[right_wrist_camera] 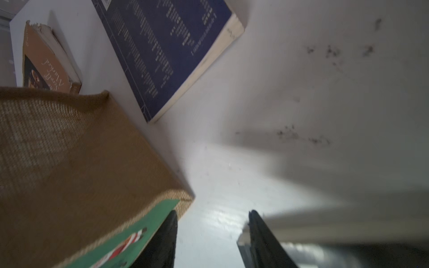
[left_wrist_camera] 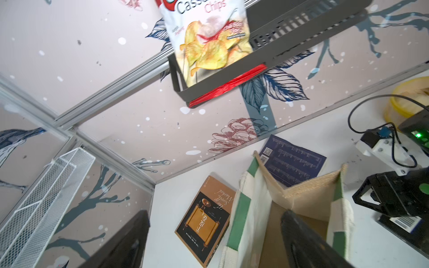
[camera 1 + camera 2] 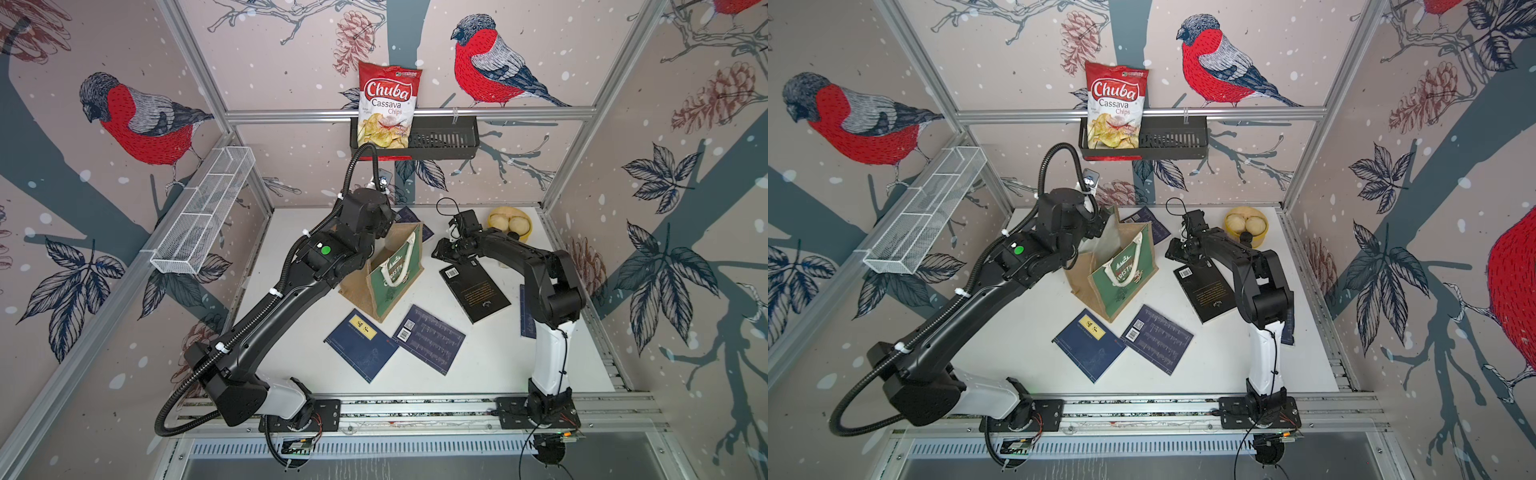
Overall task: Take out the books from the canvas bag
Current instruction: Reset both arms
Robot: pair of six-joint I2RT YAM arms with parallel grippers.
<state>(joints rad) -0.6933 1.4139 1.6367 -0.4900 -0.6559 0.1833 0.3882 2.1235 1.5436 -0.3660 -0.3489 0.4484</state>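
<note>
The canvas bag [image 3: 395, 274] stands open mid-table, and its brown floor shows bare in the left wrist view. Books lie flat around it: a yellow-labelled navy one [image 3: 359, 349], a navy one [image 3: 430, 340] in front, a black one [image 3: 478, 295] to the right, a navy one [image 2: 292, 162] behind, and a brown one [image 2: 204, 220] at the bag's far left. Another navy book [image 3: 525, 316] is partly hidden under the right arm. My left gripper [image 2: 214, 213] is open well above the bag, pointing toward the back wall. My right gripper [image 1: 212, 214] is open and empty between the bag and the black book.
A red chips bag [image 3: 388, 108] sits in a black basket [image 3: 444, 143] on the back wall. A white wire basket [image 3: 203, 212] hangs on the left wall. A yellow bowl [image 3: 509, 224] with round pale items stands at the back right corner.
</note>
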